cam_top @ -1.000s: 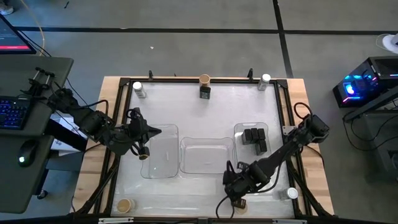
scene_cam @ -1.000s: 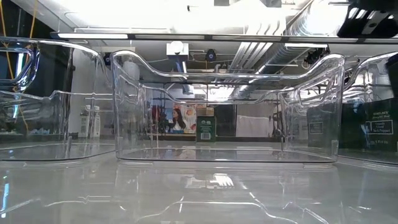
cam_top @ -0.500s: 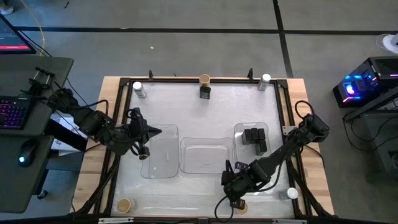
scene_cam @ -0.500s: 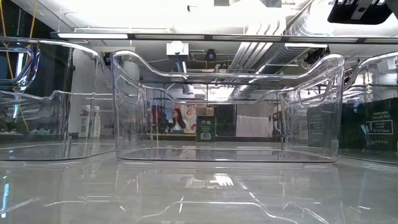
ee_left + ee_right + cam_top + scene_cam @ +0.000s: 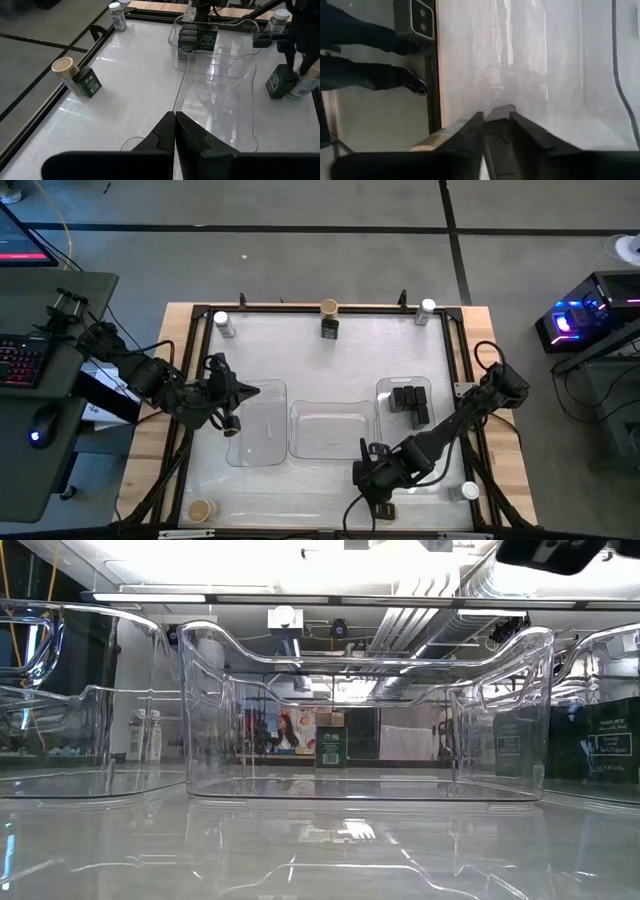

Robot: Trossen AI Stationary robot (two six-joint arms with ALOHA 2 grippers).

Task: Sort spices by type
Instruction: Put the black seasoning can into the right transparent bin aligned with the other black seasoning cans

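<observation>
1. Looking down from above, the right claw (image 5: 378,498) hangs low at the front edge of the pale worktop (image 5: 300,370), just in front of the middle clear plastic tray (image 5: 330,430).
2. Its fingers are parted only narrowly. The right wrist view shows something dark in the gap, and I can't tell if it's actually pinched.
3. The targets are right there: a small black boxy spice container (image 5: 279,82) touching a round tan-topped spice container (image 5: 307,80), both directly under that claw. The tan one sits just outside one finger, not between them.
4. I reckon the right arm is the obvious one for this. The left claw (image 5: 232,423) is fully closed, empty, and parked well away over the left clear tray (image 5: 257,423).
5. Room is tight: the black frame rail (image 5: 300,525) runs just in front and the tray wall is just behind, so straight up looks safest.
6. More black boxes (image 5: 410,402) already sit in the right clear tray (image 5: 382,385), which is near.
</observation>
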